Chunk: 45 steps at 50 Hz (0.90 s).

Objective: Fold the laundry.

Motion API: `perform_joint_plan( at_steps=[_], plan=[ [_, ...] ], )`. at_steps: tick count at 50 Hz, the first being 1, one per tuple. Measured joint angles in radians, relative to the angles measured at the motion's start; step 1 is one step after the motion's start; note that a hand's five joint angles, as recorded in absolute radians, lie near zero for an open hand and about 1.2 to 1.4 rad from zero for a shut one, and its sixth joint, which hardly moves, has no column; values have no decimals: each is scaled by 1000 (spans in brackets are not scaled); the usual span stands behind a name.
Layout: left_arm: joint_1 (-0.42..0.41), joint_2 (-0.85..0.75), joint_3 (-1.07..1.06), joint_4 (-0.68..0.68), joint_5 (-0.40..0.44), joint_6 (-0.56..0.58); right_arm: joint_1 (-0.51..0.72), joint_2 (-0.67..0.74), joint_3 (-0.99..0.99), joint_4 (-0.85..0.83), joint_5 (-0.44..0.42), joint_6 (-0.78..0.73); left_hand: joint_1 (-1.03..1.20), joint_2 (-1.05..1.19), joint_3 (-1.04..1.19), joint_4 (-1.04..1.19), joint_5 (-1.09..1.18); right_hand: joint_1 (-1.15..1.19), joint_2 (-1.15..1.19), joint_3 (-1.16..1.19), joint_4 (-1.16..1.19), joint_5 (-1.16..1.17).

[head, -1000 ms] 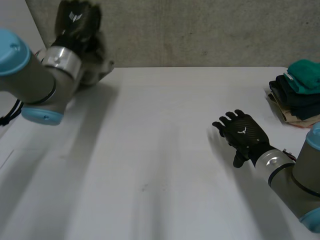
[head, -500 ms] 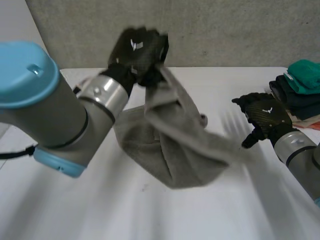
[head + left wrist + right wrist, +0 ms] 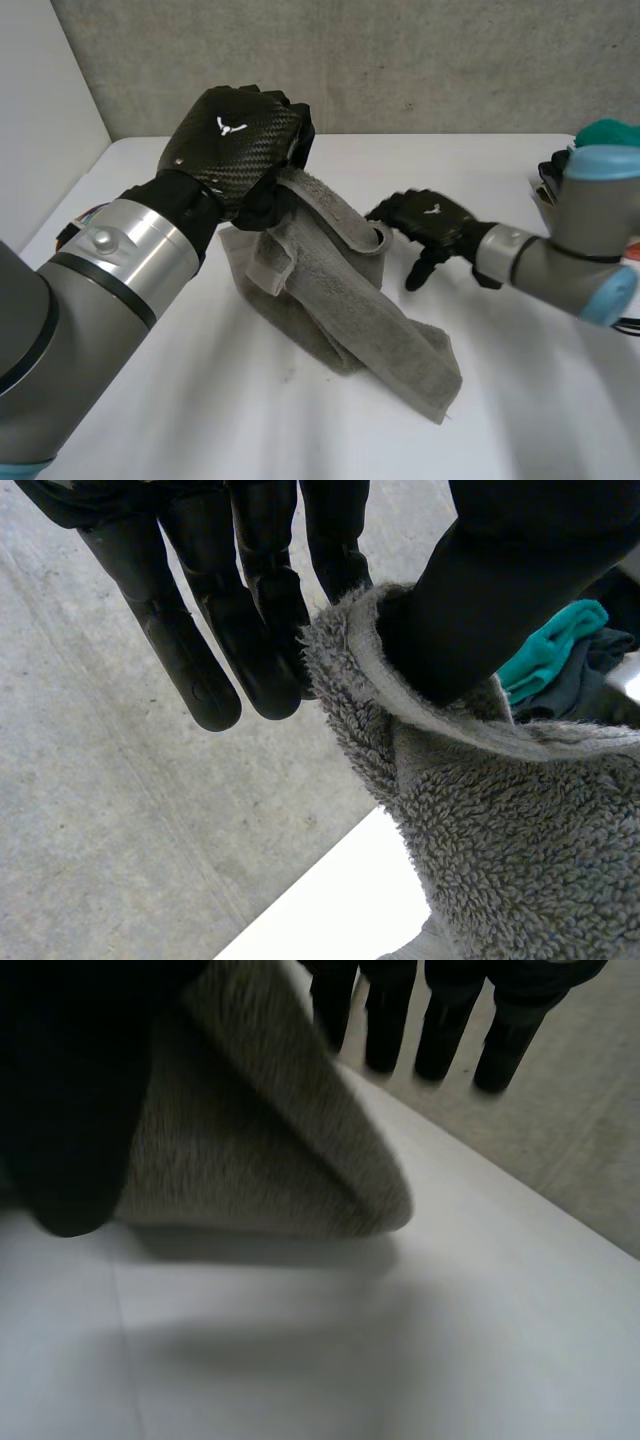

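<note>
A grey fleecy towel [image 3: 340, 300] hangs bunched from my left hand [image 3: 235, 135], which is raised over the middle of the white table [image 3: 300, 440]. The towel's lower end trails on the table toward the front right. In the left wrist view the thumb pinches the towel's [image 3: 500, 860] hem against the straight fingers [image 3: 200, 650]. My right hand [image 3: 430, 225] reaches in from the right, its fingers at a folded edge of the towel and its thumb pointing down. In the right wrist view that fold [image 3: 250, 1150] lies between thumb and straight fingers [image 3: 440, 1030], which are not closed on it.
A stack of folded clothes [image 3: 612, 132] with a teal piece on top sits at the table's far right edge, partly behind my right arm; the stack [image 3: 545, 650] also shows past the towel in the left wrist view. A grey wall runs behind the table.
My left hand has swung from the far left corner to mid-table, bringing the towel with it. My right hand has moved left across the table to the towel's folded edge.
</note>
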Motion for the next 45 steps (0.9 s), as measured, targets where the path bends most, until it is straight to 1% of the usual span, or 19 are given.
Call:
perform_joint_plan(
  at_steps=[1,3,4,6,8,9,12,14,15,17,21,24,28,33,39,40,41,42,45],
  plan=[
    [0,2,-1,0,0,0,7,11,-8,-6,8,-4,0,0,0,0,0,71,70,70,84,66],
    [3,10,-5,-2,0,1,34,46,-40,-41,55,-19,0,0,0,0,0,452,453,417,428,427],
    [5,12,-7,-3,0,1,45,54,-51,-63,80,-23,0,0,0,0,0,646,657,637,650,645],
    [12,13,-10,-4,0,2,57,46,-61,-105,124,-27,0,0,0,0,0,724,773,758,777,757],
    [21,14,-12,-4,0,3,62,16,-60,-145,164,-27,0,0,0,0,0,724,780,784,809,762],
    [30,14,-13,-3,0,5,62,7,-58,-153,173,-26,0,0,0,0,0,724,780,786,810,762],
    [68,17,-8,-2,0,16,59,-104,-25,-209,235,-24,0,0,0,0,0,724,780,789,814,762],
    [115,22,5,1,0,33,51,-203,11,-230,267,-22,0,0,0,0,0,724,780,790,814,762],
    [124,23,8,1,0,37,49,-220,17,-231,272,-23,0,0,0,0,0,724,780,790,814,762],
    [182,25,31,6,2,60,34,-320,58,-227,289,-24,0,0,0,0,0,724,780,790,815,766],
    [262,7,80,19,5,88,6,-460,121,-169,302,-24,0,0,0,0,0,724,780,790,816,767],
    [302,-30,119,35,7,98,-6,-555,168,-101,314,-22,0,0,0,0,9,724,780,790,816,767],
    [323,-104,158,54,11,101,-8,-653,252,-14,352,-17,12,0,0,0,40,724,780,790,816,767],
    [314,-216,159,59,14,99,19,-673,400,31,419,-7,15,0,0,0,43,724,780,794,816,776],
    [282,-315,91,61,13,99,82,-549,550,36,459,16,15,0,0,0,43,720,768,778,795,773],
    [276,-323,71,65,13,99,88,-524,562,36,461,17,15,0,0,0,43,675,694,700,730,718],
    [271,-328,50,70,13,99,94,-493,572,38,463,18,15,0,0,0,44,464,470,483,499,485],
    [268,-330,31,76,13,99,98,-472,575,40,464,17,15,0,0,0,44,332,337,354,369,352],
    [263,-321,-21,92,13,100,100,-435,557,53,463,14,15,0,0,0,44,192,194,202,214,187]
  ],
)
